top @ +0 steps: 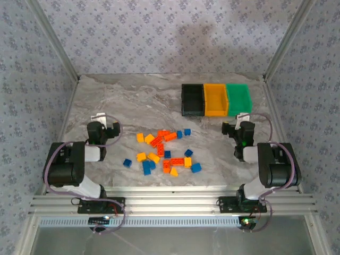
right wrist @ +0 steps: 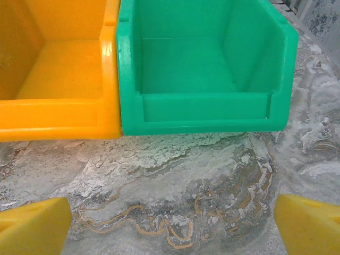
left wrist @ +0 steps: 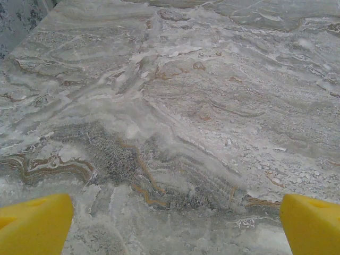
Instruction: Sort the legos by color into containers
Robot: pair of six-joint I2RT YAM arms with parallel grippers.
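On the marbled surface (top: 159,101), a black bin (top: 192,100), a yellow-orange bin (top: 215,100) and a green bin (top: 238,98) are lined up at far right. The last two are seen empty. Nothing is sorted yet: the legos (top: 164,151) are scattered at near centre. The jaws of the left arm (top: 66,167) and right arm (top: 276,167) are spread fully wide, and nothing is held. No writing can be read.

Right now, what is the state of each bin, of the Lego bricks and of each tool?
Black bin: upright, open-topped, looks empty.
Yellow-orange bin: upright, empty as far as visible.
Green bin: upright, empty.
Lego bricks: loose on the table, unsorted, colours mixed.
Left tool: open, holding nothing.
Right tool: open, holding nothing.
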